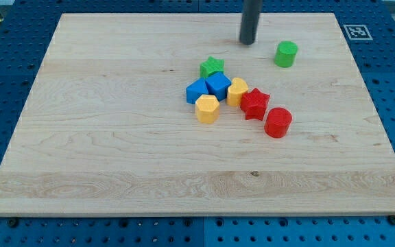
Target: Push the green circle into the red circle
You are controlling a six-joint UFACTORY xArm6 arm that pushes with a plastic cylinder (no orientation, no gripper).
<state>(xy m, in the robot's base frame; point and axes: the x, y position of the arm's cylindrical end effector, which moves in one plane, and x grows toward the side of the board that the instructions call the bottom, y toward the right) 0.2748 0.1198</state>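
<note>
My tip (247, 42) just left of the green circle (286, 53).
The red circle (278, 123) sits well nearer; no claw shows, so its state can't be told.

A straight dark cylindrical rod enters from the far edge of the scene, a little right of centre, and stands close to upright. Only its lower length shows; the arm above it is out of frame. My tip (247, 42) sits low at the far part of the scene.
</note>
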